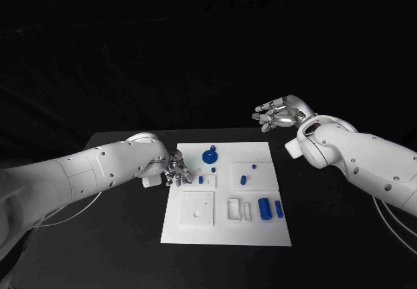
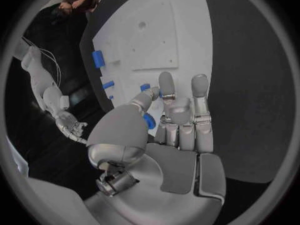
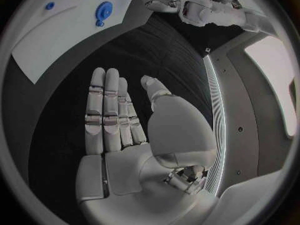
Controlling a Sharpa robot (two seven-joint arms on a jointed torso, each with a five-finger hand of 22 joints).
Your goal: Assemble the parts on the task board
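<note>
The left arm [image 1: 78, 174] is extended from the picture's left edge in the head view, with its wrist bent and the left hand [image 1: 175, 168] directed downward at the arm's end. In the left wrist view the fingers [image 2: 181, 110] of this hand are seen bent unevenly, some curled in, with the thumb [image 2: 140, 102] brought across in front of them; whether anything is pinched cannot be told. The right arm [image 1: 365, 159] is raised from the right edge, and the right hand [image 1: 276, 115] is held aloft beyond its wrist. In the right wrist view its fingers [image 3: 106, 110] are shown straight and close together, the thumb [image 3: 155, 90] set apart, the palm bare.
</note>
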